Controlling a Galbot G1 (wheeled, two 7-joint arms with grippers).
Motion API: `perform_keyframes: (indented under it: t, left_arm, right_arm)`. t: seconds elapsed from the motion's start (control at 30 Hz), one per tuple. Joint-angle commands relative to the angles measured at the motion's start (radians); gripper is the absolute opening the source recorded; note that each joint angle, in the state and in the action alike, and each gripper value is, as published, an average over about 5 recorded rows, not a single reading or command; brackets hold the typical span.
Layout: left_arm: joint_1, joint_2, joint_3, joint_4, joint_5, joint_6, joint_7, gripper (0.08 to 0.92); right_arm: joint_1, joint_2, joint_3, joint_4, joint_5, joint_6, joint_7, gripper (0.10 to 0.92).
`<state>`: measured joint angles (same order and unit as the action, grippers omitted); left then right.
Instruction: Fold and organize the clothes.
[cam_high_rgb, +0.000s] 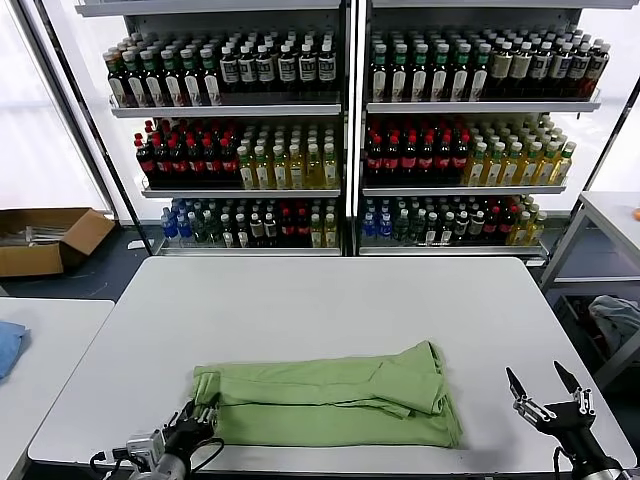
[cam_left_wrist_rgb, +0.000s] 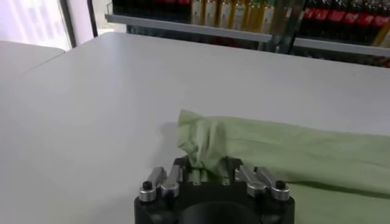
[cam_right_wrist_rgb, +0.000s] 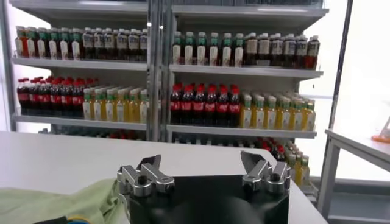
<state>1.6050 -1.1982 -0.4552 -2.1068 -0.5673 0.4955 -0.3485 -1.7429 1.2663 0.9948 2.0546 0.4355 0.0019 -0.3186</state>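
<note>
A light green shirt (cam_high_rgb: 330, 395) lies folded into a long strip across the near part of the white table (cam_high_rgb: 330, 300). My left gripper (cam_high_rgb: 200, 418) sits at the strip's near left corner. In the left wrist view the left gripper (cam_left_wrist_rgb: 207, 167) is closing on a bunched corner of the shirt (cam_left_wrist_rgb: 292, 146), and the cloth rises in a small peak between its fingers. My right gripper (cam_high_rgb: 535, 375) stands open above the table's near right corner, clear of the shirt's right end. In the right wrist view the right gripper (cam_right_wrist_rgb: 201, 159) holds nothing, with the shirt (cam_right_wrist_rgb: 61, 204) off to one side.
Tall shelves of bottles (cam_high_rgb: 340, 130) stand behind the table. A cardboard box (cam_high_rgb: 45, 240) sits on the floor at the left. A blue cloth (cam_high_rgb: 8, 345) lies on a side table at the left. A pale grey bundle (cam_high_rgb: 615, 320) sits at the right.
</note>
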Motion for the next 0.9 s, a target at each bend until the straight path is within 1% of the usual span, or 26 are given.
perform_keyframes:
  t: [0.03,0.2,0.33,0.47,0.6,0.7,0.9]
  left_arm:
    - [-0.003,-0.045,0.041,0.033,0.054,-0.016,-0.030,0.332]
    - [-0.009,-0.038,0.011,0.024,0.043,-0.030,0.001,0.185]
    - [-0.017,0.015,-0.065,-0.003,-0.031,-0.031,0.069,0.102]
    - [-0.021,0.079,-0.189,-0.014,-0.091,-0.026,0.149,0.092]
    - [-0.018,0.141,-0.337,0.006,-0.159,-0.020,0.196,0.092]
    - [-0.008,0.196,-0.438,0.040,-0.197,-0.022,0.223,0.092]
    - [0.000,0.338,-0.612,0.150,-0.227,-0.027,0.288,0.092]
  right_arm:
    - [-0.001,-0.016,0.011,-0.001,0.020,0.006,-0.003,0.823]
    - [0.017,-0.006,0.005,0.000,0.019,0.001,0.001,0.823]
    - [0.023,-0.005,-0.001,0.002,0.020,0.001,0.002,0.823]
    - [0.020,-0.005,-0.006,0.001,0.023,0.004,0.002,0.823]
    - [0.016,-0.004,-0.007,0.009,0.031,0.004,0.003,0.823]
    - [0.012,-0.005,-0.007,0.015,0.035,0.005,0.003,0.823]
    - [0.009,-0.009,-0.015,0.024,0.042,0.006,0.003,0.823]
